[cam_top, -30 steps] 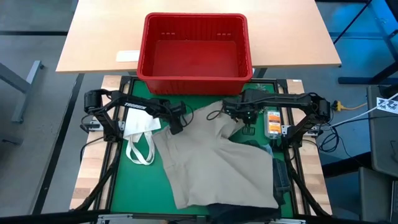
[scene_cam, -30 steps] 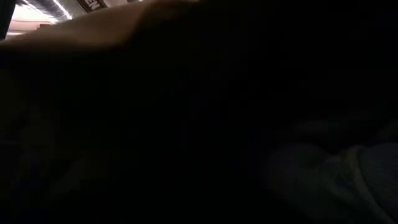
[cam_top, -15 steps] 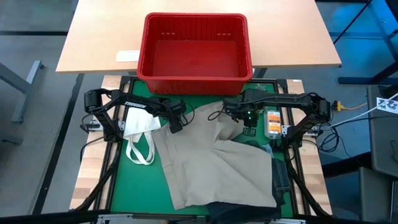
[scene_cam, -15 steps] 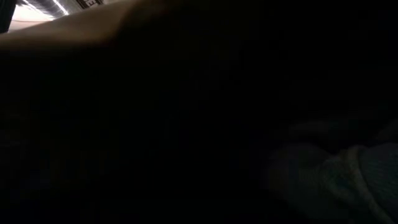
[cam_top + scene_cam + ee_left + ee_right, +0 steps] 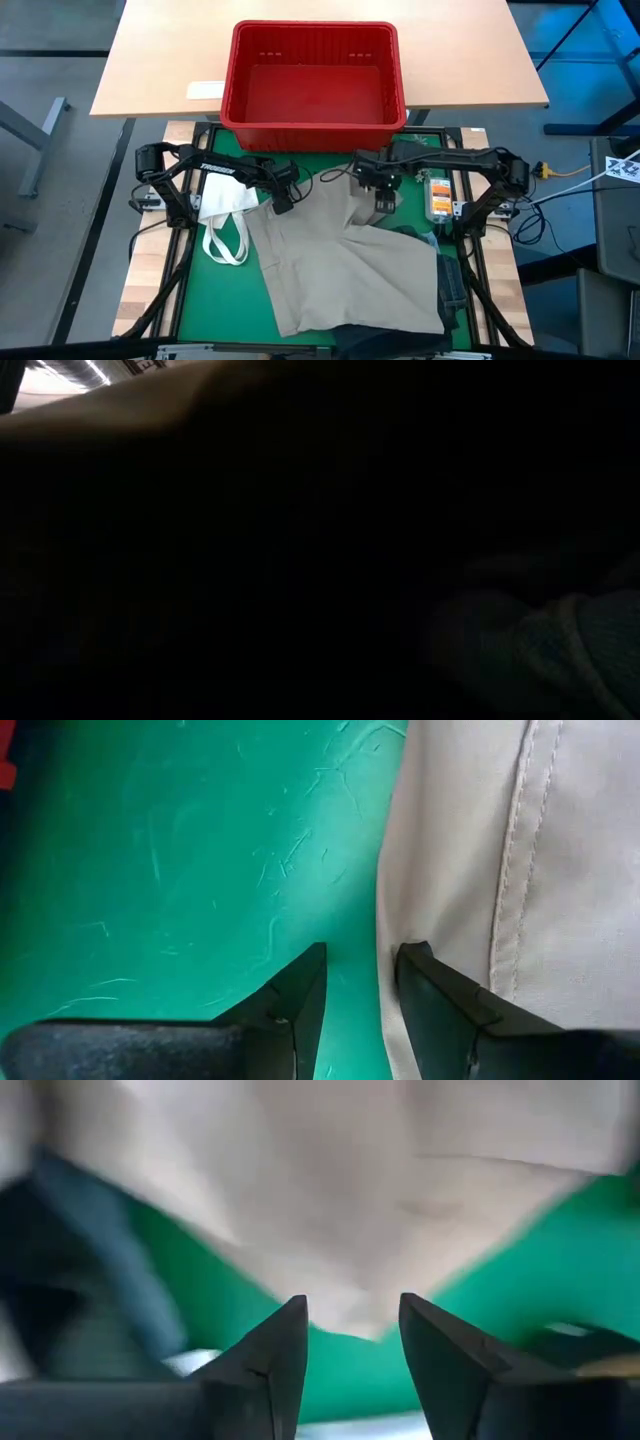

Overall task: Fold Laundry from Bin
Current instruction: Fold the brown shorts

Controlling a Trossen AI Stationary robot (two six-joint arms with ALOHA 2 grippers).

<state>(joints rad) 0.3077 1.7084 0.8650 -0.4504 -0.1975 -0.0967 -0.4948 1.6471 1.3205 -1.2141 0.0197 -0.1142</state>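
Note:
A khaki-beige garment [image 5: 340, 260] lies spread on the green mat [image 5: 215, 290], in front of the red bin [image 5: 313, 128]. My left gripper [image 5: 283, 200] is at the garment's far left edge and open. In the left wrist view [image 5: 360, 985] one finger stands over the mat and the other over the cloth's seamed edge [image 5: 400, 870]. My right gripper [image 5: 383, 198] hangs open above the garment's far right part [image 5: 330, 1180], pointing down. The low view is dark and shows nothing of this. My left gripper comes steeply from above at the khaki garment's left edge [image 5: 388, 970], which runs between its two fingers. The cloth lies flat on the mat. Whether either finger touches the cloth, I cannot tell.
A white tote bag [image 5: 225, 205] with loop handles lies on the mat left of the garment. Dark cloth [image 5: 390, 340] shows under the garment's near edge and along its right side [image 5: 450, 285]. The bin stands on a wooden table [image 5: 160, 60] beyond the mat.
My right gripper has moved a little toward the table's left over the garment's far edge. The garment stays spread on the mat.

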